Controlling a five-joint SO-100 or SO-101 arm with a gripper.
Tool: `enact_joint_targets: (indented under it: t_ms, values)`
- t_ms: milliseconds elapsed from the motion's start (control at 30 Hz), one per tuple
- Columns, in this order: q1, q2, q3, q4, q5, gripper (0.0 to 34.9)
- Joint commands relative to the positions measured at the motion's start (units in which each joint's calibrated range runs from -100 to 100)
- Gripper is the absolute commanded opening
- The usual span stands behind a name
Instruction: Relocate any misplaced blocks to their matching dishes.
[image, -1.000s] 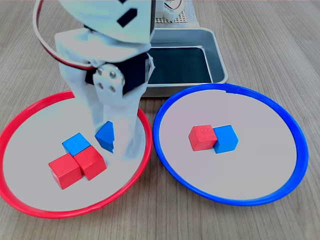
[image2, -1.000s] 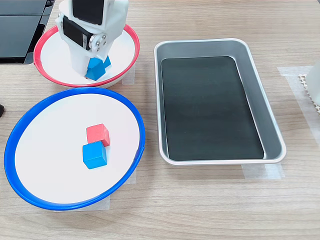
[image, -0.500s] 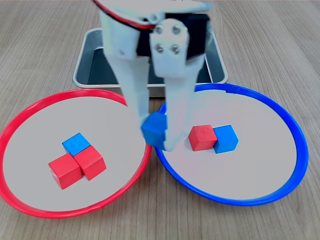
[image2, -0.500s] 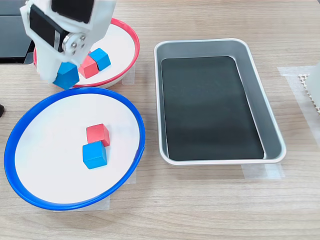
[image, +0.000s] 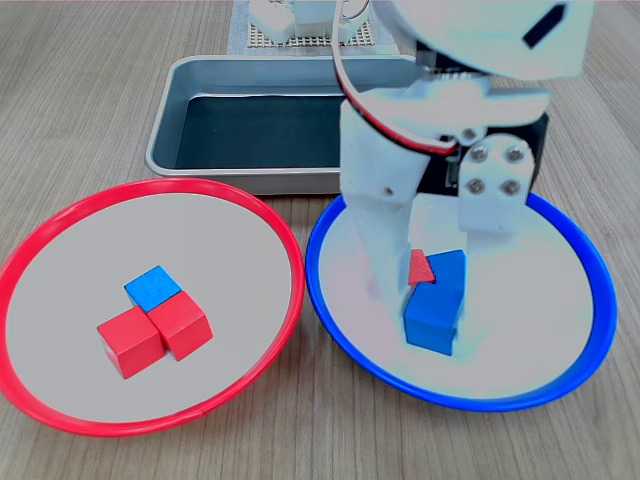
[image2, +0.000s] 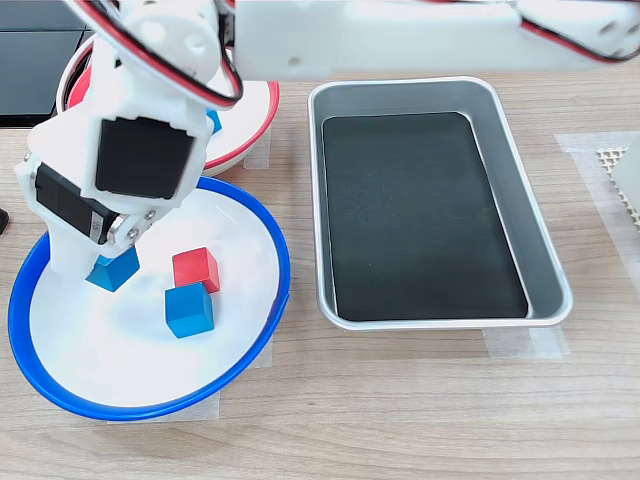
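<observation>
the end effector (image2: 105, 270) was clamped on a blue block (image2: 113, 269) and hung low over the blue-rimmed dish (image2: 283, 262), so by the look of it one delivery was nearly made but not yet let go. in the first exterior view the carried block (image: 433, 315) sat between the white fingers, just in front of the dish's other two cubes; whether it touched the dish floor could not be told.

a fair part of the job appeared to be left. a red block (image2: 195, 269) lay in the blue-rimmed dish, touching a loose blue block (image2: 189, 309), and would belong in the red-rimmed dish (image: 60, 218). there, a blue cube (image: 152, 288) rested against two red cubes (image: 155, 334), and it was also out of place.

the blocks were small glossy cubes of one size, far smaller than the shallow, pale-floored dishes. the metal tray (image2: 548, 258) on the counter (image2: 400, 420) held no blocks.
</observation>
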Motion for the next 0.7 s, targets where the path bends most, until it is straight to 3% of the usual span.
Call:
enact_joint_targets:
  t_ms: [0,67,100,133,267,433,667]
  values:
    - [-0.3,0.4,-2.5,-1.8,-0.2,0.5]
    - [-0.3,1.2,-2.6,-2.4,-0.2,2.5]
    - [-0.3,1.7,-2.6,-2.8,-0.6,6.0]
    - [-0.3,2.0,-2.5,-3.0,-0.6,12.1]
    - [-1.1,2.0,-2.1,-3.1,-0.8,20.1]
    - [-0.6,0.2,-2.5,0.8,-1.9,21.2]
    - [1.7,-6.2,-0.9,7.9,-2.3,19.7]
